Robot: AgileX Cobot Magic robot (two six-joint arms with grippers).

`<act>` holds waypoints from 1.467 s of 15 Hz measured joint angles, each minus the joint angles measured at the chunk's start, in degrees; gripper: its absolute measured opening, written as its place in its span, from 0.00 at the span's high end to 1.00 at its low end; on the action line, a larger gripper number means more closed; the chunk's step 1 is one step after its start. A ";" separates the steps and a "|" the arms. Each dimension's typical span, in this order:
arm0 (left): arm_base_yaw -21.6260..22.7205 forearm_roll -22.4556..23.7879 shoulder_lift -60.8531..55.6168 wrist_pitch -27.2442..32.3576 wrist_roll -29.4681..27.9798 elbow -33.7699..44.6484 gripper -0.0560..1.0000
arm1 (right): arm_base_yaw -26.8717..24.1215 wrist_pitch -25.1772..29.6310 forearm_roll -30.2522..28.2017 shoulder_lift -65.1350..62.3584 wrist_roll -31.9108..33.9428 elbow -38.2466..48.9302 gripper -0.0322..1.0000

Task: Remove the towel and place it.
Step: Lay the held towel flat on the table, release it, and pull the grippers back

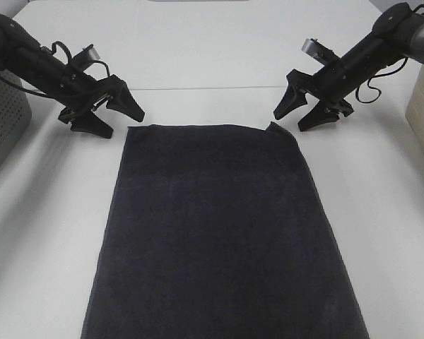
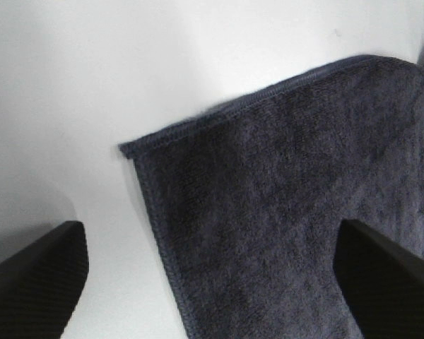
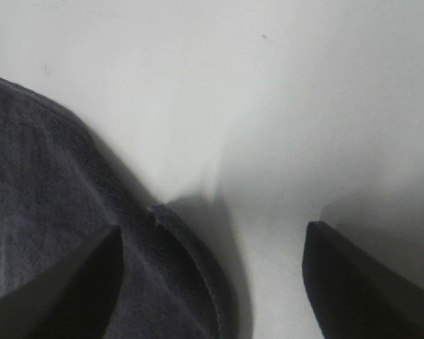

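The towel [image 1: 219, 233] lies flat on the table [image 1: 212, 56] from centre to bottom edge, with the left fingers wide open and right fingers part open, both empty beside its top corners, so placing looks done

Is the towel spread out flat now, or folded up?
Spread flat. The towel lies open on the table, no folds showing; only its far corner by the right tool curls up.

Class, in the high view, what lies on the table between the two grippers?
Only bare white table lies between the left gripper and right gripper in the exterior high view; the towel begins just nearer the camera.
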 joint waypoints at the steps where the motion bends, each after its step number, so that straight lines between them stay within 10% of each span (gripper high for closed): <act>1: -0.29 0.00 0.29 0.40 0.11 -0.23 0.10 | 0.00 0.00 1.43 0.34 -0.40 -0.11 0.29; 22: -4.87 8.31 -0.11 4.64 -1.60 -0.92 0.12 | 0.00 0.40 1.03 -4.13 5.56 13.69 0.35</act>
